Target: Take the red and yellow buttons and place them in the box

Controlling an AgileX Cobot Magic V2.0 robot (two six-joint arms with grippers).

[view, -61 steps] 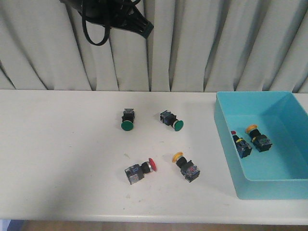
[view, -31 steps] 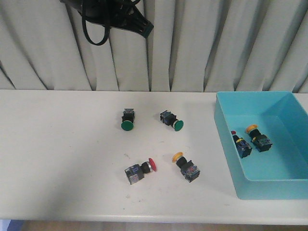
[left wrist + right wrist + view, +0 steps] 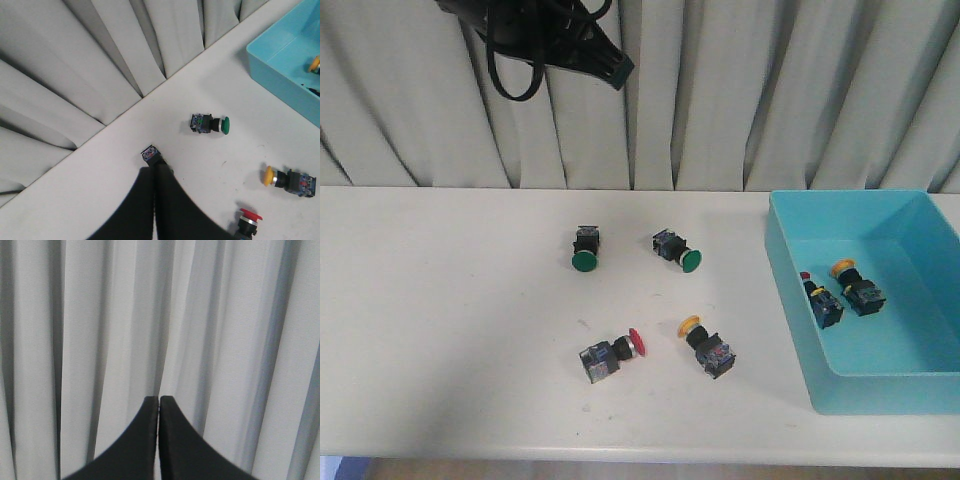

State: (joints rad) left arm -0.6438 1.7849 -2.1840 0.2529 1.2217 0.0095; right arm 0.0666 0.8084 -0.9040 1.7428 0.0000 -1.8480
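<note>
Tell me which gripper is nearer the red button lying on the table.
Left. The left gripper hangs shut above the table's far side, with the red button in its camera's view. The right gripper faces only curtain, shut, with no button in its view.

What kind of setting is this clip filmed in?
Probably a lab tabletop set up for sorting trials: a plain white table, a pleated grey curtain as backdrop, and loose push-button switches beside a light-blue bin.
</note>
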